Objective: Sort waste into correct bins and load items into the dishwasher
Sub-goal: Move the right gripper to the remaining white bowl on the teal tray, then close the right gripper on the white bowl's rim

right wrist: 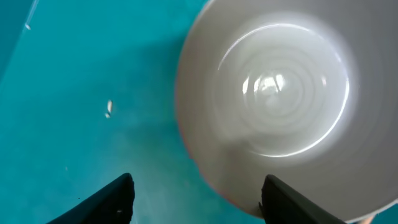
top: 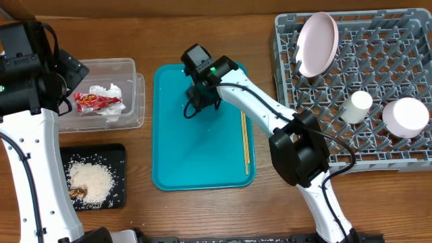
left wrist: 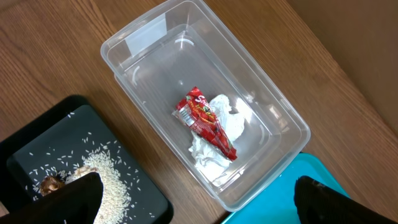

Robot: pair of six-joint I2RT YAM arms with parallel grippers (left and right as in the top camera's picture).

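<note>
A small white saucer (right wrist: 273,93) lies on the teal tray (right wrist: 74,74). My right gripper (right wrist: 198,186) stands open over it, one finger (right wrist: 115,199) above the tray and the other (right wrist: 292,202) inside the saucer, with the rim between them. From overhead the right gripper (top: 197,102) hides the saucer. Wooden chopsticks (top: 245,138) lie along the tray's right side. My left gripper (left wrist: 199,199) hangs open and empty above the clear tub (left wrist: 267,99). The tub holds a red wrapper (left wrist: 208,121) and a white tissue (left wrist: 230,118).
The grey dish rack (top: 378,67) at the right carries a pink-white plate (top: 317,44) standing on edge, a white cup (top: 356,106) and an upturned bowl (top: 405,116). Rice (top: 91,181) and brown bits (top: 77,194) lie in the black tray (top: 115,162).
</note>
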